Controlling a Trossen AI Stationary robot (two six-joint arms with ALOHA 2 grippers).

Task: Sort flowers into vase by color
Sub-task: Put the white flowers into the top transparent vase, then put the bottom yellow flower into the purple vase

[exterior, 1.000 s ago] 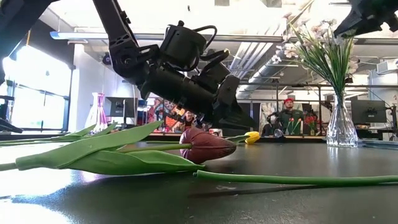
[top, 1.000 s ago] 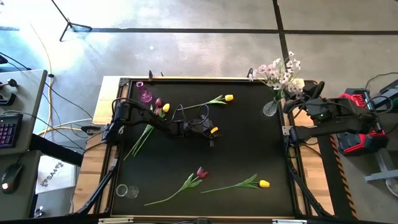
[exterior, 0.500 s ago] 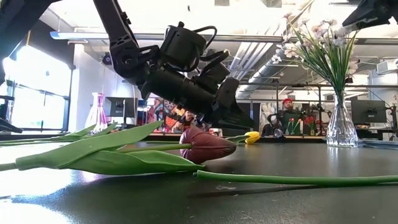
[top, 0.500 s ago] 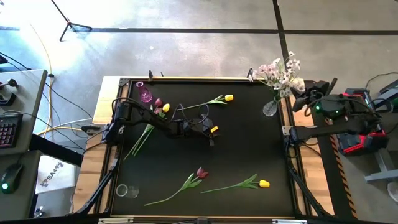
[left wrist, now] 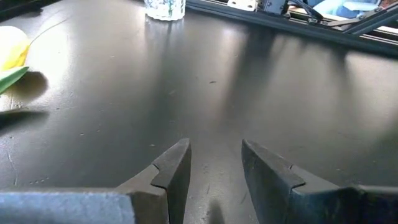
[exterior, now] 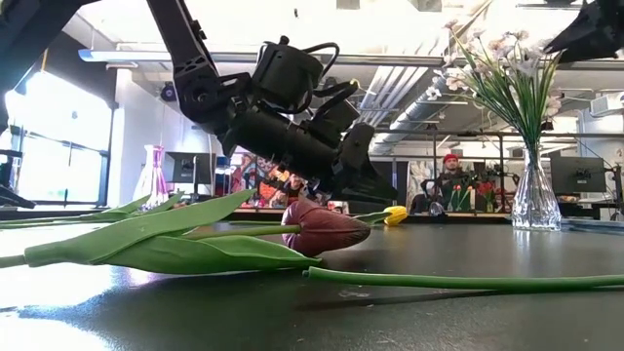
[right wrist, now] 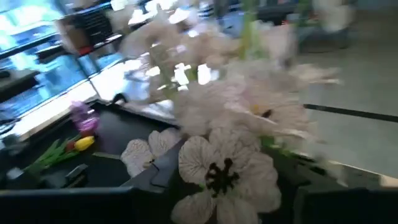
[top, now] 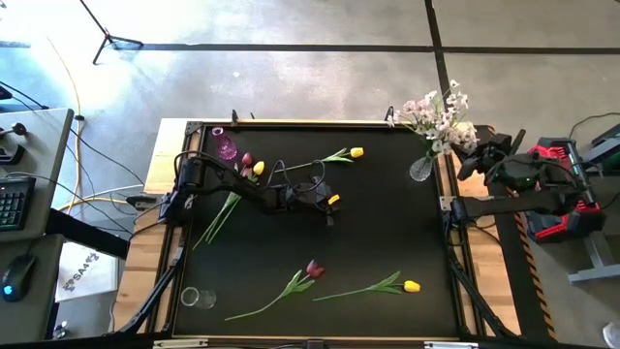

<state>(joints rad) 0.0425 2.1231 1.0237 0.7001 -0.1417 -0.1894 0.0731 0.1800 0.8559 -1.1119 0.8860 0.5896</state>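
Black table (top: 387, 233) | left fingers (left wrist: 177, 165) parted, empty | right fingers' state: cannot tell

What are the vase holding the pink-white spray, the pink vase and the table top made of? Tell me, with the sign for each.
Vase with the spray: seemingly clear glass; stems and room show through it.
Pink vase: probably tinted glass or plastic; translucent magenta, glossy.
Table top: dark, smooth, semi-gloss sheet, material unclear; it gives soft reflections and shows fine scratches.
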